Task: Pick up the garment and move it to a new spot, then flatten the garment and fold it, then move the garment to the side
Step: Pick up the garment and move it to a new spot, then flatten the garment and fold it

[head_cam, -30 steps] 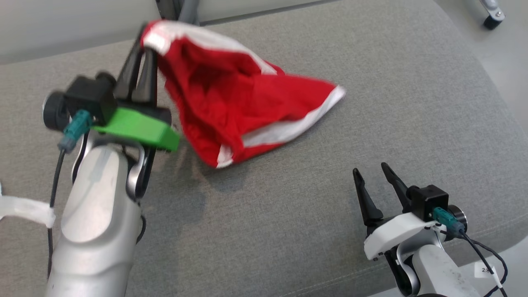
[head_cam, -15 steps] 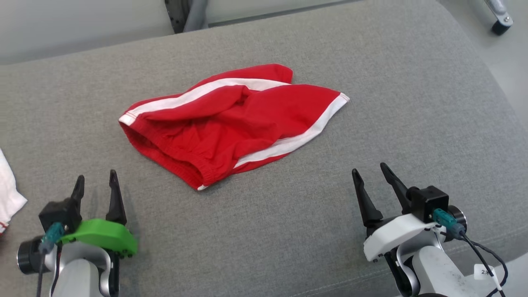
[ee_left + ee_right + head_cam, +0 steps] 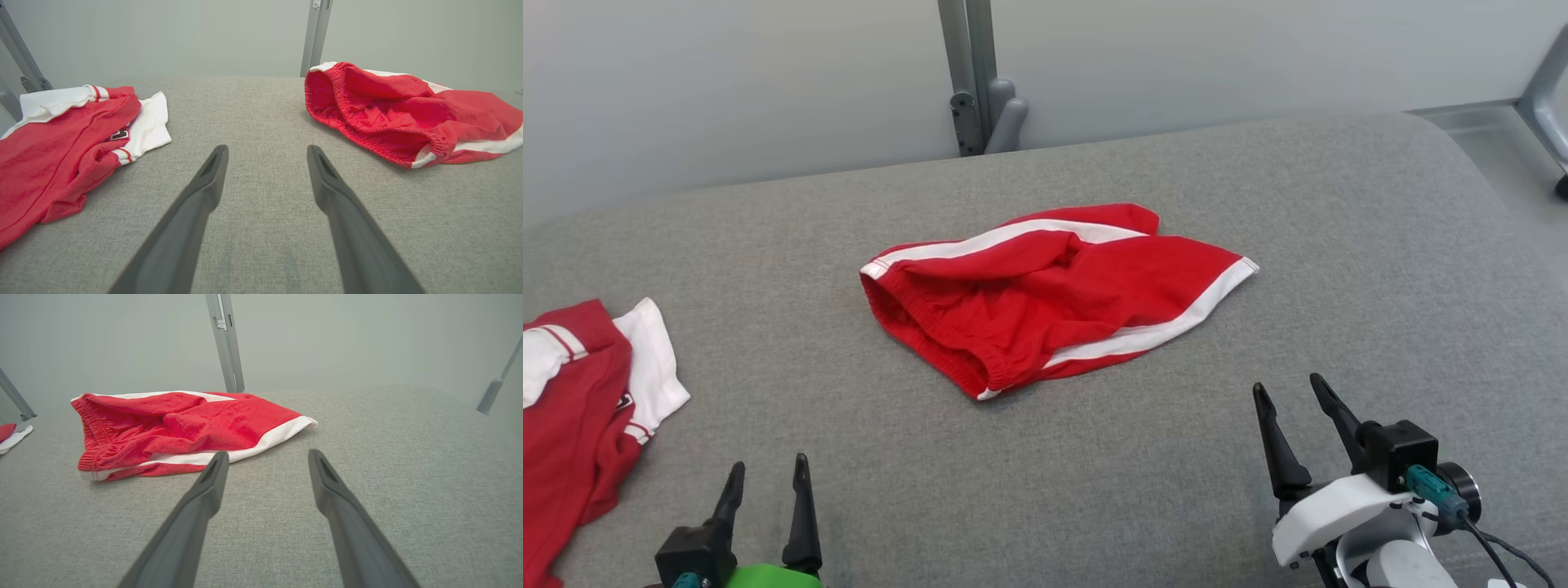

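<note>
The garment (image 3: 1054,294), red shorts with white side stripes, lies crumpled in the middle of the grey padded surface (image 3: 1339,245), waistband toward the left. It shows at the upper right of the left wrist view (image 3: 408,118) and at the left of the right wrist view (image 3: 179,424). My left gripper (image 3: 768,469) stands open at the lower left, well short of the shorts, nothing between its fingers. At the lower right my right gripper (image 3: 1290,390) is open too, empty, a short way in front of the shorts' striped leg.
A second red and white garment (image 3: 580,392) lies bunched at the surface's left edge, also at the left of the left wrist view (image 3: 61,139). A grey metal post (image 3: 968,73) rises behind the surface against a pale wall. The surface curves down at the right.
My left gripper let go of the shorts, which dropped flat onto the surface, and drew back to the lower left. The head camera tilted up, bringing the wall and the second garment into view.
</note>
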### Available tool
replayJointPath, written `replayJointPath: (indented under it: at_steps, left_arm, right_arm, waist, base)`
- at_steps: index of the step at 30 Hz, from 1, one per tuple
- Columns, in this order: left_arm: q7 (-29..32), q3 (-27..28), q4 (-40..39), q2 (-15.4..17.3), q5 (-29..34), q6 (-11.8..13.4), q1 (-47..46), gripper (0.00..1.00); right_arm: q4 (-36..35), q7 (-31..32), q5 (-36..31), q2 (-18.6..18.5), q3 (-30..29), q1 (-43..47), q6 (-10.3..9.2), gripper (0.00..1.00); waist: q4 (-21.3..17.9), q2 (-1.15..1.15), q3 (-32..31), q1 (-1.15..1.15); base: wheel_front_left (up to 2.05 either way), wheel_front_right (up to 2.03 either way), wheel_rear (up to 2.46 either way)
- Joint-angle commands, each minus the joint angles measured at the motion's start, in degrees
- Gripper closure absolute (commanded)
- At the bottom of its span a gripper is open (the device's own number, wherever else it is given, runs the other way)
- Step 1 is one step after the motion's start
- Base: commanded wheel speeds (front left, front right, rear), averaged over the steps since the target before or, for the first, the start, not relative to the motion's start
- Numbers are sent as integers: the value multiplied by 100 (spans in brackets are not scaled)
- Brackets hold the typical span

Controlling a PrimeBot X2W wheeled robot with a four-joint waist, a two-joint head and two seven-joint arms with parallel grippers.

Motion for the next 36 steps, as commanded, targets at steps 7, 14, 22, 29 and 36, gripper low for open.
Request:
replayJointPath:
  at_steps: [7, 14, 22, 29, 36]
  left_arm:
    - [3, -480, -96, 1, -419, -48, 91, 0]
    - [4, -1604, 76, 6, -875, -145, -555, 0]
    - [4, -2559, 847, 51, -1593, -146, -1616, 0]
    - [3, -2751, 1533, 140, -2279, -146, -2070, 0]
    - [3, -2894, 1559, 274, -2610, -146, -2235, 0]
  right_arm:
    - [-20, -19, -12, -10, -91, 203, -2, 0]
    - [-14, -19, -4, -9, 70, -41, -2, 0]
    - [-29, -19, 27, -10, 182, -397, -2, 0]
    - [-37, -19, 14, -6, 141, -491, -2, 0]
    - [-22, -19, 57, -6, 201, -533, -2, 0]
  waist:
    - [198, 0, -172, 0]
    - [-11, 0, 252, 0]
    - [-433, 0, 944, 0]
    - [-681, 0, 1155, 0]
    - [-776, 0, 1195, 0]
  base:
    - [0, 0, 0]
    - [0, 0, 0]
    - [0, 0, 0]
    - [0, 0, 0]
    - [0, 0, 0]
